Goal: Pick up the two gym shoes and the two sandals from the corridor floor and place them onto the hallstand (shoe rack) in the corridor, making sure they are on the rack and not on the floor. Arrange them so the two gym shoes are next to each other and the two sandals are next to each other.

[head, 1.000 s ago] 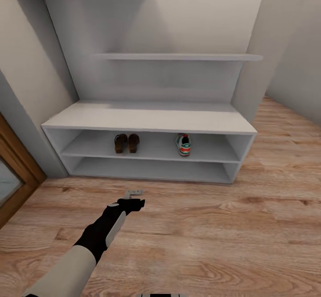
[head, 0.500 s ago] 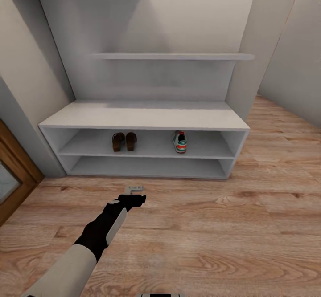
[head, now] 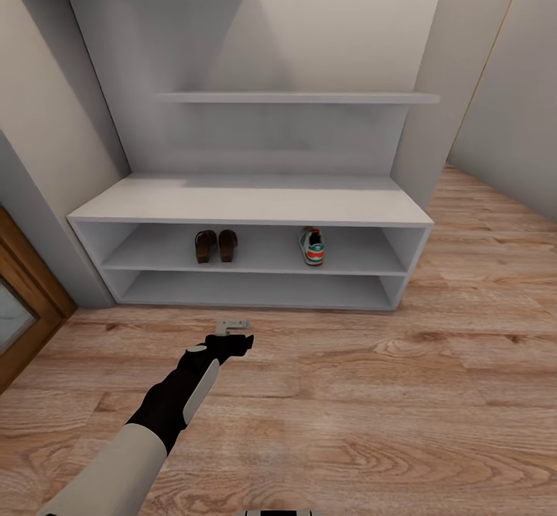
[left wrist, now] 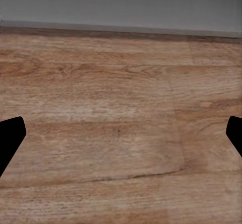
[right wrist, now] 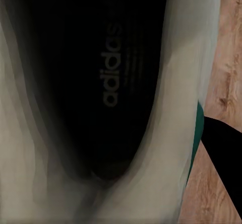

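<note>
The light-grey hallstand (head: 255, 200) stands against the wall ahead. On its upper cubby shelf the two brown sandals (head: 216, 246) lie side by side at the left, and one white gym shoe (head: 312, 246) with green stripes lies apart to the right. My left gripper (head: 232, 324) hangs open over the corridor floor (head: 387, 392) in front of the rack, its fingertips wide apart (left wrist: 121, 138) with only planks between them. The right wrist view looks straight into the other gym shoe (right wrist: 101, 83), showing its black insole and white lining, with one black finger (right wrist: 224, 153) against its outer side.
A stepped wall shelf (head: 298, 98) juts out above the bench top. A wooden door frame (head: 23, 299) borders the floor at the left. A wall corner (head: 429, 129) rises beside the rack's right end, and planked floor runs on to the right of it.
The camera has moved a little, so the rack sits slightly left and higher in the picture. My left arm holds its pose. The shoes on the shelf have not moved.
</note>
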{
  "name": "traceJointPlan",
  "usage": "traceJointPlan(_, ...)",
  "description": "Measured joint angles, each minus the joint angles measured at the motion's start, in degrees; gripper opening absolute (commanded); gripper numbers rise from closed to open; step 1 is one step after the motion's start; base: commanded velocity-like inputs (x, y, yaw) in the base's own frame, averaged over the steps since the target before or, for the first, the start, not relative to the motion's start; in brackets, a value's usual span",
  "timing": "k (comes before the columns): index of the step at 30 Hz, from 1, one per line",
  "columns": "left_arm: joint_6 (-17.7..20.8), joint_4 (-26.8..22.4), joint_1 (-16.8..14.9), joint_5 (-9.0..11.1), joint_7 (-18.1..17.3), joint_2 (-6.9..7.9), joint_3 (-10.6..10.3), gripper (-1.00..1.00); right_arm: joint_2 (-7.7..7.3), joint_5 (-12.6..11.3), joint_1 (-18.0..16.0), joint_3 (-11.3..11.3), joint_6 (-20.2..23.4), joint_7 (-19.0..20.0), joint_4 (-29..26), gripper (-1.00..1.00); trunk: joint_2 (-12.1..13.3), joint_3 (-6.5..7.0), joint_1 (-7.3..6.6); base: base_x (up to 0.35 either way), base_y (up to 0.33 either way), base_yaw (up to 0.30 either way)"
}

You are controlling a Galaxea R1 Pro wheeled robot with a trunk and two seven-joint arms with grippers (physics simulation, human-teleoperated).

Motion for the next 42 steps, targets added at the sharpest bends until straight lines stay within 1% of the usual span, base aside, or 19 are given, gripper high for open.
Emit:
traceJointPlan(2, 0.0, 0.0, 0.0, 0.0, 0.0, 0.00, 0.0, 1.00, 0.32, -0.1, 0.0, 0.1, 0.0, 0.1, 0.0, -1.00, 0.0, 0.00, 0.00, 0.000, 0.000, 0.000)
traceJointPlan(4, 0.0, 0.0, 0.0, 0.0, 0.0, 0.00, 0.0, 1.00, 2.09, -0.3, 0.0, 0.3, 0.0, 0.2, 0.1, -1.00, 0.0, 0.00, 0.00, 0.000, 0.000, 0.000)
traceJointPlan(5, 0.0, 0.0, 0.0, 0.1, -0.1, 0.05, 0.1, 1.00, 4.21, -0.2, 0.0, 0.4, 0.0, 0.2, 0.1, -1.00, 0.0, 0.00, 0.00, 0.000, 0.000, 0.000)
traceJointPlan(7, 0.1, 0.0, 0.0, 0.1, -0.1, 0.35, 0.2, 1.00, 13.07, -0.2, 0.0, 1.7, 0.0, 0.2, 0.0, -1.00, 0.0, 0.00, 0.01, 0.000, 0.000, 0.000)
traceJointPlan(10, 0.0, -0.1, 0.0, 0.1, -0.3, 0.95, 0.1, 1.00, 17.79, -0.3, 0.0, 5.1, 0.0, 0.2, -0.1, -1.00, 0.0, 0.00, 0.01, 0.000, 0.000, 0.000)
traceJointPlan(13, -0.5, -0.1, 0.0, 0.2, -2.3, 2.56, 0.1, 1.00, 24.14, -0.4, 0.0, 13.7, 0.5, 0.2, -0.4, -1.00, 0.0, 0.00, 0.01, 0.000, 0.000, 0.000)
traceJointPlan(14, -0.7, -0.1, 0.1, 0.2, -3.0, 2.85, 0.1, 1.00, 24.83, -0.2, 0.0, 15.3, 0.9, 0.2, -0.4, -1.00, 0.0, 0.00, 0.00, 0.000, 0.000, 0.000)
traceJointPlan(16, -2.5, -0.1, 0.2, 0.6, -6.5, 3.90, 0.0, 1.00, 28.74, -0.6, 0.0, 20.6, 3.5, 0.2, -0.5, -1.00, 0.0, 0.00, 0.01, 0.000, 0.000, 0.000)
traceJointPlan(17, -3.0, -0.1, 0.2, 0.5, -7.7, 4.14, 0.0, 1.00, 29.33, -0.4, 0.0, 21.7, 4.4, 0.2, -0.5, -1.00, 0.0, 0.00, 0.00, 0.000, 0.000, 0.000)
traceJointPlan(18, -3.8, -0.1, 0.3, 0.4, -10.1, 4.63, 0.1, 1.00, 30.91, -0.4, 0.0, 23.2, 6.2, 0.2, -0.5, -1.00, 0.0, 0.00, 0.00, 0.000, 0.000, 0.000)
traceJointPlan(23, -5.0, -0.1, 0.3, 0.3, -18.3, 7.06, 0.1, 1.00, 36.90, -0.6, 0.0, 25.7, 11.5, 0.1, -0.5, -1.00, 0.0, 0.00, 0.00, 0.000, 0.000, 0.000)
traceJointPlan(27, -6.7, 0.0, 0.4, 0.2, -33.8, 10.37, 0.1, 1.00, 43.02, -1.0, 0.0, 26.5, 16.3, 0.1, -0.4, -1.00, 0.0, 0.00, 0.00, 0.000, 0.000, 0.000)
traceJointPlan(28, -9.2, 0.0, 0.4, 0.2, -39.1, 11.37, 0.1, 1.00, 45.45, 0.1, -0.3, 26.9, 19.3, 0.2, -0.4, -1.00, 0.0, 0.00, 0.00, 0.000, 0.000, 0.000)
traceJointPlan(29, -10.2, 0.1, 0.4, 0.2, -40.6, 11.63, 0.1, 1.00, 46.78, -1.2, -0.5, 27.3, 20.3, 0.0, -0.4, -1.00, 0.0, 0.00, 0.00, 0.000, 0.000, 0.000)
traceJointPlan(30, -11.7, 0.1, 0.4, 0.2, -42.4, 11.99, 0.1, 1.00, 48.13, -0.4, -0.7, 28.0, 21.7, 0.1, -0.4, -1.00, 0.0, 0.00, 0.00, 0.000, 0.000, 0.000)
traceJointPlan(32, -13.3, 0.3, 0.5, 0.1, -44.1, 12.27, 0.1, 1.00, 50.00, -0.6, -2.1, 29.2, 23.4, 0.1, -0.5, -1.00, 0.0, 0.01, 0.00, 0.000, 0.000, 0.000)
traceJointPlan(35, -14.5, 0.3, 1.2, -0.1, -45.9, 12.51, 0.0, 1.00, 51.58, -0.3, -5.4, 30.3, 25.5, 0.1, -0.5, -1.00, 0.0, 0.01, -0.01, 0.000, 0.000, 0.000)
traceJointPlan(38, -15.3, 0.3, 2.1, -0.2, -51.7, 13.00, 0.0, 1.00, 52.20, -0.1, -10.0, 30.7, 28.0, 0.1, -0.5, -1.00, 0.0, 0.01, -0.01, 0.000, 0.000, 0.000)
traceJointPlan(42, -16.3, 0.4, 2.3, -0.4, -56.2, 13.35, 0.0, 1.00, 52.39, 0.3, -12.2, 30.8, 28.8, -0.3, -0.5, -1.00, 0.0, 0.00, 0.00, 0.000, 0.000, 0.000)
